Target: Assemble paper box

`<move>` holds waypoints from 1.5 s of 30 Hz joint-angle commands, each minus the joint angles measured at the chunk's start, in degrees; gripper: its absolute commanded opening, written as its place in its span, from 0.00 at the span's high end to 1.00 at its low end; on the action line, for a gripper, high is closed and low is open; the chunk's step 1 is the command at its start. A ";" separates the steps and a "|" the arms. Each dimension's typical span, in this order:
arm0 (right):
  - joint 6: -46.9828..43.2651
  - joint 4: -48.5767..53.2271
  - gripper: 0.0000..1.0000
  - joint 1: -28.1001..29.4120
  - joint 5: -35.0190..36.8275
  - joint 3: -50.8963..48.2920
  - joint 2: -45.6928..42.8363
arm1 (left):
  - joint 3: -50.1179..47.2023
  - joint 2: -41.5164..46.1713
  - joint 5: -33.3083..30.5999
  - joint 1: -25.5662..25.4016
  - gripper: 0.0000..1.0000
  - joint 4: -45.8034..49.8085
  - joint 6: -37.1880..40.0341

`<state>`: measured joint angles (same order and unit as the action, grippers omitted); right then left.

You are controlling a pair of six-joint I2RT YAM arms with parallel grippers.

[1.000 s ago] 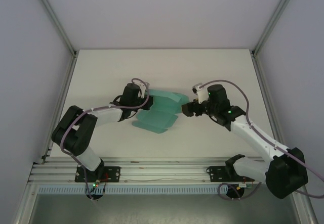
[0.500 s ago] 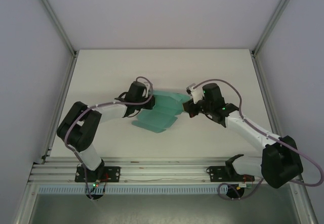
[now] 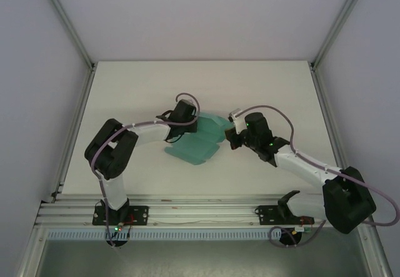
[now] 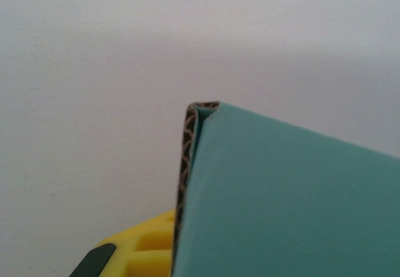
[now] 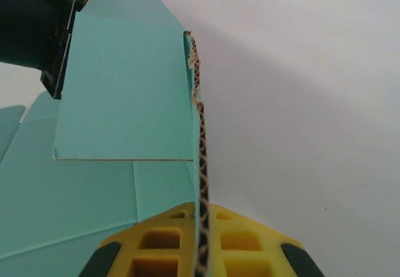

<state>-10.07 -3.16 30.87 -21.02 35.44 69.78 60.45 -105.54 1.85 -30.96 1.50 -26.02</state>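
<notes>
White tabletop [image 3: 137, 95]: you have the paper box [image 3: 199, 146], a part-folded teal sheet, lying between your end effectors, long axis spanning them, left end effector [image 3: 195, 125] clamped on one edge, right end effector [image 3: 229, 137] pinching the opposite flap, equally near.

This is a robotics lab cell, not a home or a shop. My flat white counter [image 3: 131, 89] is boxed in by plain pale wall panels [image 3: 200, 14] set between bare aluminium frame posts [image 3: 67, 24]. Along the counter's near edge runs a slotted aluminium rail [image 3: 200, 213], and my two black arm bases [image 3: 117, 215] are bolted onto it.
</notes>
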 commanded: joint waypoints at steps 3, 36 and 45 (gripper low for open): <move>1.21 -0.08 1.00 0.50 1.35 0.23 0.20 | 0.54 -3.02 -10.50 2.59 0.80 9.79 0.20; 1.12 0.70 1.00 0.55 0.28 0.18 1.42 | -11.40 5.08 6.08 4.77 0.76 -13.71 3.42; 3.08 0.28 1.00 0.52 1.29 -1.19 0.36 | -12.74 4.68 -6.57 3.94 1.00 -15.58 -0.47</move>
<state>-8.51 -4.54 31.48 -21.23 35.44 70.87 48.03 -100.01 7.53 -28.12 -14.68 -23.55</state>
